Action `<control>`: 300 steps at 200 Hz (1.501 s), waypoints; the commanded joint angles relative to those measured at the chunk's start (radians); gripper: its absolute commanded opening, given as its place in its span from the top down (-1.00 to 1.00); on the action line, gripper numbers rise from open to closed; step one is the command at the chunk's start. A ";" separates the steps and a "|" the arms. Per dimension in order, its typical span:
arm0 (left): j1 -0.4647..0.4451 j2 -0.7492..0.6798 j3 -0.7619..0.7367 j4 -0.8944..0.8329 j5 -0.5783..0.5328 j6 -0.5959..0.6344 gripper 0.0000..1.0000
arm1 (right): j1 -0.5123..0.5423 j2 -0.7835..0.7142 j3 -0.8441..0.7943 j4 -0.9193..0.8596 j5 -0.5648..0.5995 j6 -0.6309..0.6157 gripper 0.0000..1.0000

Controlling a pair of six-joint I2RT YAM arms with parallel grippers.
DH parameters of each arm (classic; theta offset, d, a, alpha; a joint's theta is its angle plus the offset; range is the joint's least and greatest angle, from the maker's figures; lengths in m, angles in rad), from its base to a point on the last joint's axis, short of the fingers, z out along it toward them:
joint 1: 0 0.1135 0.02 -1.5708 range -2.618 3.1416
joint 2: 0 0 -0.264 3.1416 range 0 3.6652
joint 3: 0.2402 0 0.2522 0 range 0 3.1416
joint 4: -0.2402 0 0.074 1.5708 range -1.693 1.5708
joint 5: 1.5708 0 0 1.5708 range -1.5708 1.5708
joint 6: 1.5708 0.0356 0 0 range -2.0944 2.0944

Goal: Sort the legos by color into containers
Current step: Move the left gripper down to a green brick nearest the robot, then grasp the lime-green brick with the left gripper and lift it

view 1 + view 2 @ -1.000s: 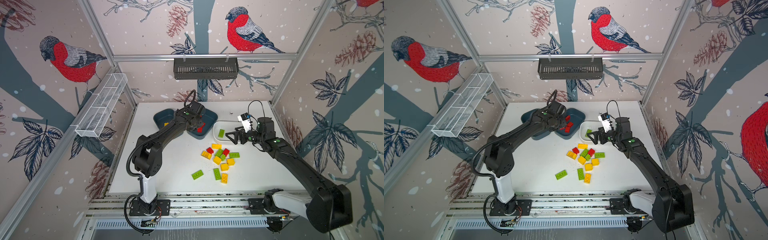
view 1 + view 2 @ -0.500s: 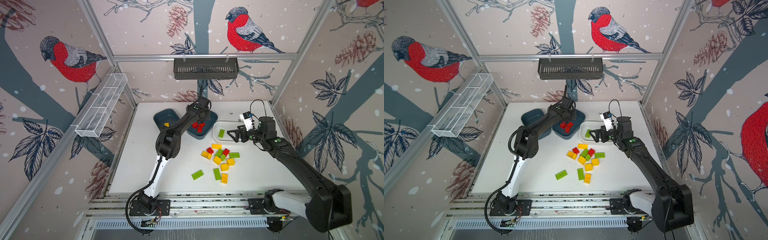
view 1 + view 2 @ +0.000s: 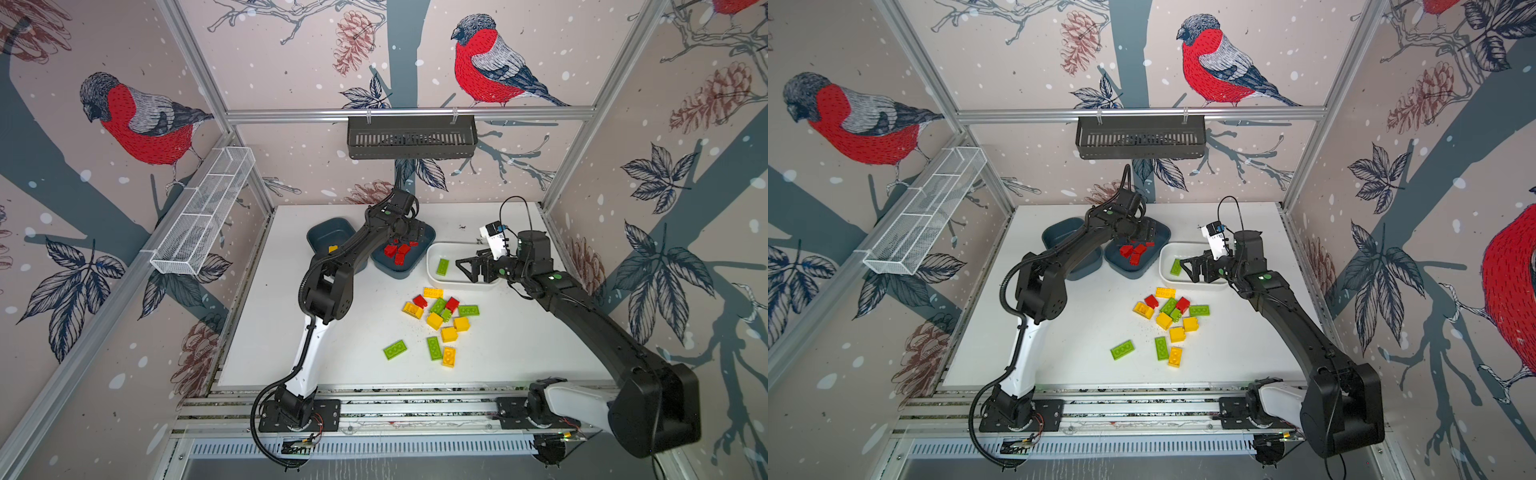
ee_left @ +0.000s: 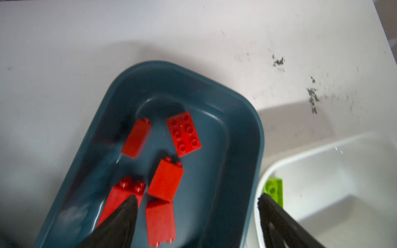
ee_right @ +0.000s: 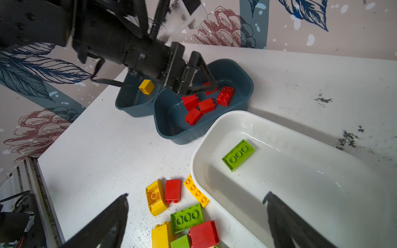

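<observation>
Currently, from left to right:

- The left teal tub (image 3: 318,235) is seen holding one yellow brick (image 3: 333,249).
- Five red bricks (image 3: 398,252) are lying in the middle teal tub (image 3: 415,268). The left tool (image 4: 196,197) is held above them with its jaws spread and nothing between them, so a red drop-off is judged to be the step in hand.
- A loose pile (image 3: 440,320) of red, yellow and green bricks remains unsorted on the worktop (image 3: 311,345), just in front of the white tub (image 3: 461,254).
- One green brick (image 3: 442,266) is lying inside that tub.
- The right tool (image 3: 466,269) is held wide open and empty over the tub's near rim.
- Next, a lowering onto a single brick at the pile's edge is called for, clear of its neighbours.
</observation>
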 commanded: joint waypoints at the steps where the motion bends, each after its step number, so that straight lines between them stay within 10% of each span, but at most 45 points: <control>1: -0.033 -0.129 -0.154 -0.055 0.036 0.068 -0.74 | 0.001 0.010 0.013 -0.007 -0.027 -0.018 -0.99; 88: -0.199 -0.594 -0.831 -0.025 0.105 0.108 -0.66 | 0.001 -0.002 0.019 -0.083 -0.053 -0.056 -0.99; 212: -0.404 -0.636 -1.113 0.048 0.038 0.058 -0.54 | 0.007 -0.072 -0.048 -0.144 -0.055 -0.052 -0.99; 300: -0.471 -0.607 -1.150 0.038 -0.047 0.041 0.30 | 0.005 -0.147 -0.078 -0.199 -0.019 -0.065 -0.99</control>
